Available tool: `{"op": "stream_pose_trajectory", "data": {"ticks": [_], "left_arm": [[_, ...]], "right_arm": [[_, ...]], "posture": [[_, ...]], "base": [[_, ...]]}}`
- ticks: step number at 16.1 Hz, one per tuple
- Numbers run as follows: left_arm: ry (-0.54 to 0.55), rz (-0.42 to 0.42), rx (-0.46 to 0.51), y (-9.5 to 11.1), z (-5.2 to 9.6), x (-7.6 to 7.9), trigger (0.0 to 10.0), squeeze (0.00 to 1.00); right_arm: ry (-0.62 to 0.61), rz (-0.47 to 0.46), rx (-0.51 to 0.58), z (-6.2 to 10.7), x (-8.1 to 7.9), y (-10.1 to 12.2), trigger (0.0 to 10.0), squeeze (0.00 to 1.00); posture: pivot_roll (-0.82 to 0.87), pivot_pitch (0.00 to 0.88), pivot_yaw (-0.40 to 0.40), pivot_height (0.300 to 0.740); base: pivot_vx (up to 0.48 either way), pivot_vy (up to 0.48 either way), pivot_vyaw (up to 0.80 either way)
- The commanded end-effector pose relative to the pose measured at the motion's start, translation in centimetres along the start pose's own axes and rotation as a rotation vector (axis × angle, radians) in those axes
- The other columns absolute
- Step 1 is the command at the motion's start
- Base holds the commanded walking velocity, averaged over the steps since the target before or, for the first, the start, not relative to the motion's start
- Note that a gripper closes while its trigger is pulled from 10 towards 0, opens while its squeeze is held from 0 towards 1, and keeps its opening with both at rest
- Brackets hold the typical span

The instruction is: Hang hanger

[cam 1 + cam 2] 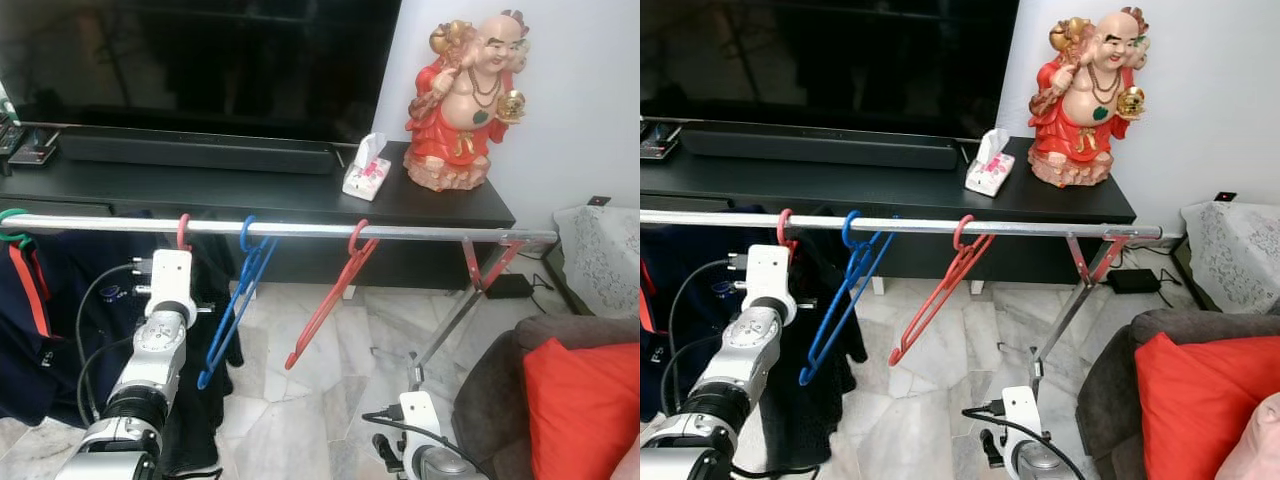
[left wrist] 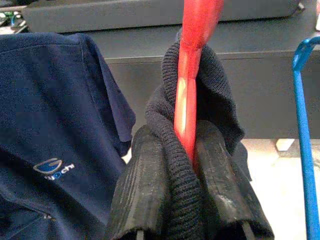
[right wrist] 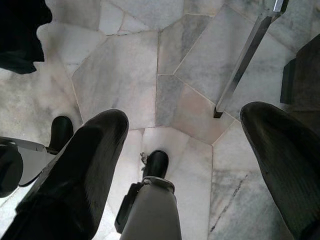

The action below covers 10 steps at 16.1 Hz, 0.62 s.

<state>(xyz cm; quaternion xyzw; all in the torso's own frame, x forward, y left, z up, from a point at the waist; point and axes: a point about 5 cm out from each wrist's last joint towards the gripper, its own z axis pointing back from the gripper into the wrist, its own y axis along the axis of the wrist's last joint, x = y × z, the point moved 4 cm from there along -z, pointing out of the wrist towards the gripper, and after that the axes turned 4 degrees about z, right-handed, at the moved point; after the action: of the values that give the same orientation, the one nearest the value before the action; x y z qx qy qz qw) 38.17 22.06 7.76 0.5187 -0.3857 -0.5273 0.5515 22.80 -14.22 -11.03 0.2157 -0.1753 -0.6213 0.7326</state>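
The silver rail [image 1: 300,229] of a clothes rack runs across the room in front of a black TV bench [image 1: 300,195], and everything here is placed against that rail. The left pincer [image 2: 187,150] is raised just under the rail, near its left part, with its two black fingers [image 2: 142,185] pressed together on a red hanger [image 2: 189,90] that carries a dark knitted garment [image 2: 210,85]; the knit is bunched between the fingers along with the hanger's red stem. In the head views the red hook [image 1: 183,230] of that hanger sits over the rail, directly above the left arm.

Further right along the rail hangs a blue hanger [image 1: 235,300], tilted, and beyond it a second red hanger [image 1: 325,300], also tilted and bare. At the rail's left end a navy shirt [image 2: 55,125] hangs, close beside the held garment.

The right pincer [image 3: 185,165] hangs low, well below the rail and near the rack's slanted leg [image 3: 247,57], its fingers spread wide apart with nothing between them, pointing down at the marble floor [image 3: 130,70].

Behind the rail, on the bench, stand a tissue box [image 1: 366,170] and a red-robed figurine [image 1: 465,95]. Below the rail's right end a red cushion [image 1: 580,400] lies on a chair.
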Motion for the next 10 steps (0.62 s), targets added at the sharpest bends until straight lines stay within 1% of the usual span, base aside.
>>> {"op": "stream_pose_trajectory", "data": {"ticks": [1,2,4,6,10], "left_arm": [[0.002,-0.027,-0.11,-2.6,0.6,0.4,10.0,0.0],[0.008,-0.019,-0.121,-2.8,0.6,0.4,10.0,0.0],[0.009,-0.013,-0.094,-2.4,0.6,0.6,10.0,0.0],[0.013,-0.017,-0.1,-2.5,0.7,0.5,10.0,0.0],[0.047,-0.031,-0.126,-3.9,1.8,-0.5,10.0,0.0]], "right_arm": [[-0.01,0.005,-0.007,0.0,0.5,0.0,10.0,0.0],[-0.01,0.005,-0.007,0.0,0.5,0.0,10.0,0.0],[-0.011,0.004,-0.007,0.0,0.5,0.0,10.0,0.0],[-0.011,0.005,-0.007,0.0,0.5,-0.1,10.0,0.0],[-0.011,0.004,-0.007,0.1,0.5,-0.1,10.0,0.0]], "posture": [[0.06,0.0,-0.115,0.74],[0.06,0.0,-0.115,0.74],[0.06,0.0,-0.115,0.74],[0.06,0.0,-0.116,0.74],[0.06,0.0,-0.114,0.74]], "base": [[0.0,0.0,0.0],[0.0,0.0,0.0],[0.0,0.0,0.0],[0.0,0.0,0.0],[0.0,0.0,0.0]]}}
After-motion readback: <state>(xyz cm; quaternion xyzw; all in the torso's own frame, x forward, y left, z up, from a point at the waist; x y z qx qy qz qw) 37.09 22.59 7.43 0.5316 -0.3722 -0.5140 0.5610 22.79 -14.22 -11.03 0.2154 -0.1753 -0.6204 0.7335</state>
